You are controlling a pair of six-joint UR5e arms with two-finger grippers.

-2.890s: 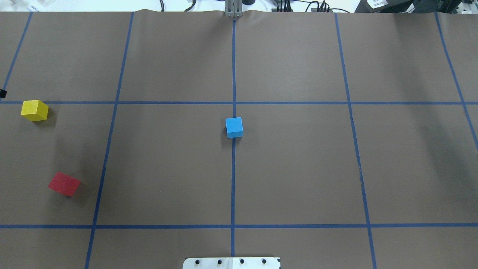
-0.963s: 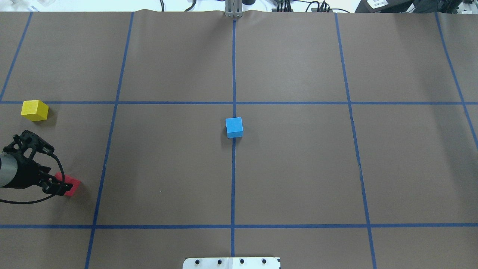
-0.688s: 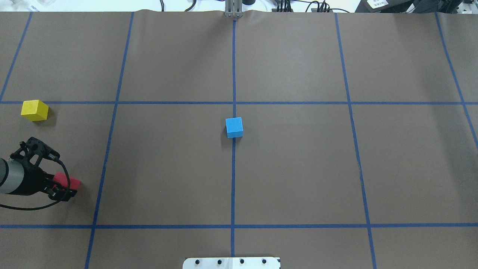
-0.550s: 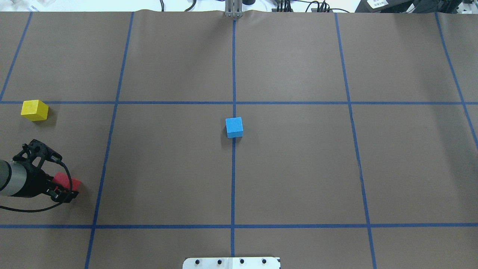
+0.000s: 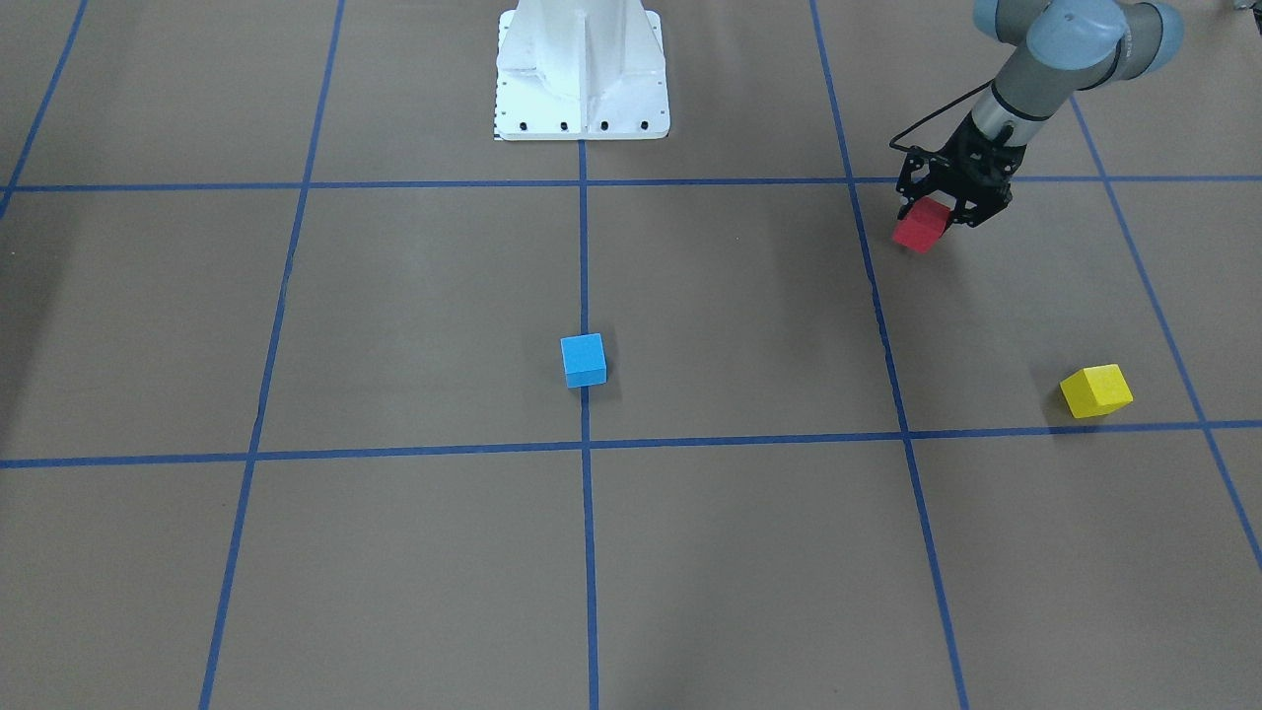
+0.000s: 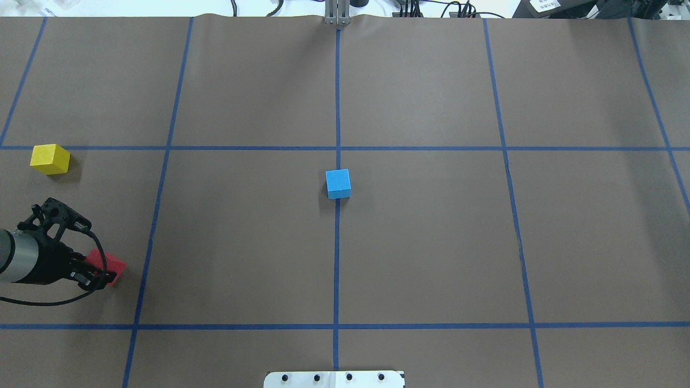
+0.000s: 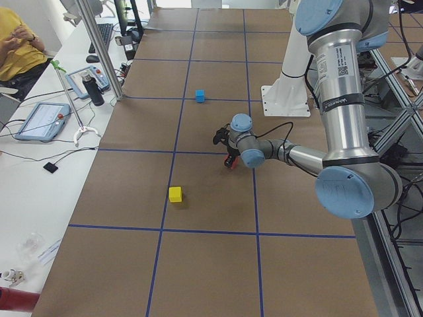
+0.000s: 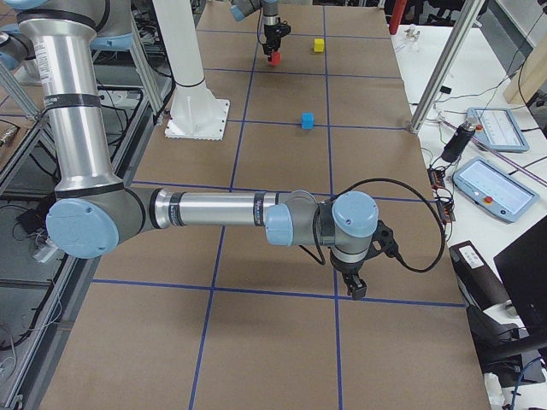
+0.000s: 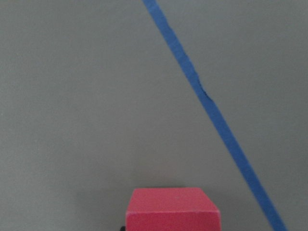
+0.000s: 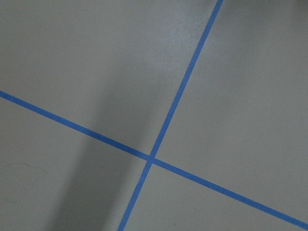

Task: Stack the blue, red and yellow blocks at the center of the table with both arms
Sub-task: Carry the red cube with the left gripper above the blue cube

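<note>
Left jaws closed on red block [image 5: 920,229], forearm [image 7: 297,155] low, nearly level

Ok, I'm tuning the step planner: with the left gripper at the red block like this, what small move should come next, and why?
Probably lift the red block straight up a little before carrying it toward the blue block. The left gripper looks closed around it, the block is low at the table surface, and the blue block sits on the center line with nothing on top.
</note>
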